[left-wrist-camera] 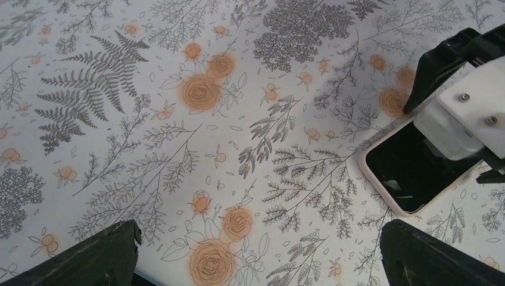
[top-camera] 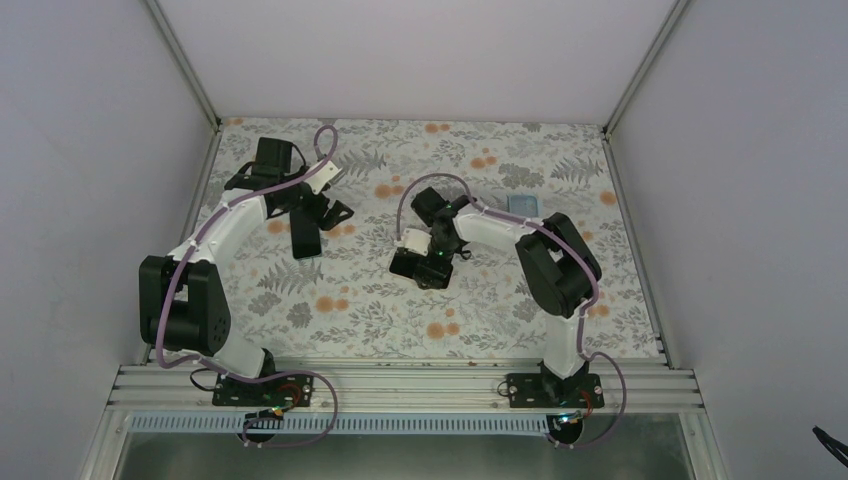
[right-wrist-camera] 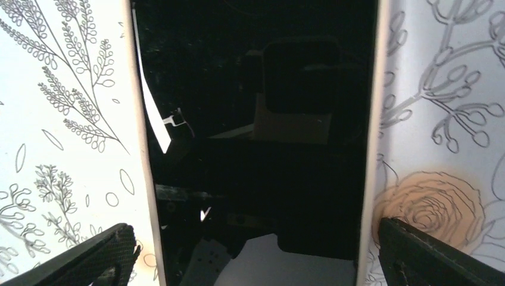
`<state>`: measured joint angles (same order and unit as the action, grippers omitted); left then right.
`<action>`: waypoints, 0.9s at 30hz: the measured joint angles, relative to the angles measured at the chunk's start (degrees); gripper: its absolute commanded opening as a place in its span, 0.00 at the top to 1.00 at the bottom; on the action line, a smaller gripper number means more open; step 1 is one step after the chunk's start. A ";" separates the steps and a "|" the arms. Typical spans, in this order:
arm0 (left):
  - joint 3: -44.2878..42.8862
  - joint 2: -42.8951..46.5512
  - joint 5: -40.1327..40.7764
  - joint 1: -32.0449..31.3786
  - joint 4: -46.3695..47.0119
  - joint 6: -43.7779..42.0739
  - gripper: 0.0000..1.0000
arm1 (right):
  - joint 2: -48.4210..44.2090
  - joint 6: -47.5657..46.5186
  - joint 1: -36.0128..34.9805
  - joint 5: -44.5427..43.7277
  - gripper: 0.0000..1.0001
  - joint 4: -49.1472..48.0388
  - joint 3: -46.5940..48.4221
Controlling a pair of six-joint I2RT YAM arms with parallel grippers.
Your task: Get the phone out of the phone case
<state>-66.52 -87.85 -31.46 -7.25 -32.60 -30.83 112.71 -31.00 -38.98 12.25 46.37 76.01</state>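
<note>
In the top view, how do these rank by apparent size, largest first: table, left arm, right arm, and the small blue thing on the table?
1. table
2. left arm and right arm: about alike as they look, so I do not rank them
3. blue thing, by far the smallest

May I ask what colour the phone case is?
The phone case is pale pink, seen best in the left wrist view.
</note>
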 measured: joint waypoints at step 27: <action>0.11 0.00 0.46 0.00 0.37 0.24 0.00 | -2.32 3.67 -4.48 -8.74 0.34 -6.03 -5.79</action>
<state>-66.41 -87.85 -31.00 -7.25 -32.23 -30.59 110.39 -27.33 -43.46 3.51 40.34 70.22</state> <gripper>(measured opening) 0.999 0.780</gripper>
